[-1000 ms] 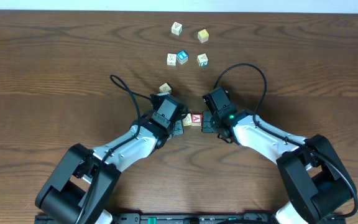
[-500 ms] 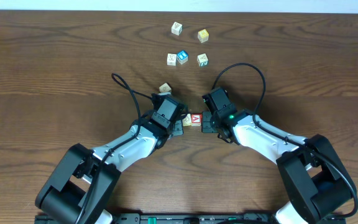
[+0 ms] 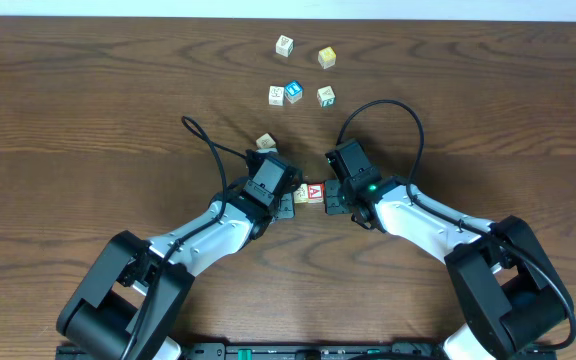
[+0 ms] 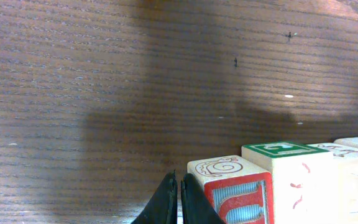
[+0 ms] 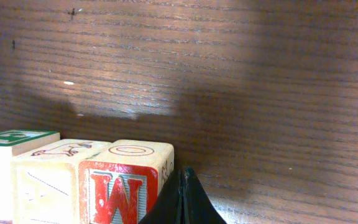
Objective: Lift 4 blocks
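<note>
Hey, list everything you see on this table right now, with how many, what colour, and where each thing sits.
row of blocks: at least three, cream with red and green faces, between the two grippers
far blocks: five, mostly cream, including a blue-faced one and a yellow one, toward the table's far side
lone block: one, cream, just beyond the left gripper
table: one, dark brown wood
cables: two, black, one looping from each arm
left gripper: black, shut, at the row's left end
right gripper: black, shut, at the row's right end
</note>
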{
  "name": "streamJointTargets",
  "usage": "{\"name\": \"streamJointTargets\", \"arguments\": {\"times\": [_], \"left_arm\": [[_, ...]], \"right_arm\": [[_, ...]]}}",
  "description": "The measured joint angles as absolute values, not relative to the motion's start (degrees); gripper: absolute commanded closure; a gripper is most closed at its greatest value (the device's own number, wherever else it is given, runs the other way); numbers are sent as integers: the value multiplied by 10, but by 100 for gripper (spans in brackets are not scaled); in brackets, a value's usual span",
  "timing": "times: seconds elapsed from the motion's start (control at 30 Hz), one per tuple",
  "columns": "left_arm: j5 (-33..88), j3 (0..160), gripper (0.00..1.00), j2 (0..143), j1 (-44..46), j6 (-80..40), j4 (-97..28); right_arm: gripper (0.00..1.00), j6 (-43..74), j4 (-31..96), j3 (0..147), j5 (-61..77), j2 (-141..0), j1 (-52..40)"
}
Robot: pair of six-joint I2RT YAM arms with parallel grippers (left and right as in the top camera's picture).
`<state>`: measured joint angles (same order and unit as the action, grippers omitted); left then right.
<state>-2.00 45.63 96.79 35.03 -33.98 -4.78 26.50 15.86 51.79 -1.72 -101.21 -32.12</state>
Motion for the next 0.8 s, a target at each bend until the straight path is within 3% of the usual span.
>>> {"name": "streamJointTargets", "arguments": {"times": [0.8], "left_arm": [[-18, 456, 92, 968, 355, -329, -58]], "right_arm": [[98, 264, 180, 521, -17, -1012, -321]]}}
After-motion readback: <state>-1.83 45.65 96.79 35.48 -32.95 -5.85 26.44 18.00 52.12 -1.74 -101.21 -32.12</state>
